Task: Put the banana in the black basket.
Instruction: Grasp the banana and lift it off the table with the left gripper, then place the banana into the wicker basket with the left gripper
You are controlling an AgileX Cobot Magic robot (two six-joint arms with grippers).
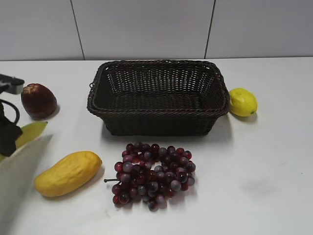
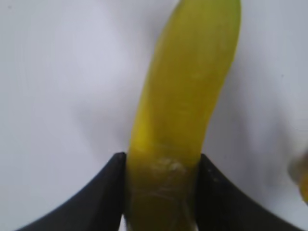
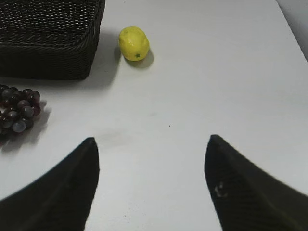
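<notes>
The left gripper (image 2: 162,192) pinches the banana (image 2: 185,110) across its width, a dark finger pressed to each flank, with most of the fruit sticking out ahead over the white bench (image 2: 57,96). In the exterior view only a yellow-green end of the banana (image 1: 30,132) shows, at the far left edge at about nine o'clock from the basket (image 1: 159,125), partly hidden by the arm; it is lifted clear of the bench. The basket is empty, so the step in hand is likely the carry. To do it well, the grip should hold firm, since the long end overhanging the fingers could swing or slip. The path runs toward three o'clock, and a dark red fruit (image 1: 38,100) and the mango (image 1: 67,172) sit on either side of it, so the banana should rise above the braided rim before it crosses. Turning the banana along the basket's long side would let it lie flat inside. The grapes (image 1: 152,174) lie at six o'clock from the basket and the lemon (image 3: 134,43) just beside its right end, both off the path. The right gripper (image 3: 151,185) hangs spread over bare bench, holding nothing.
</notes>
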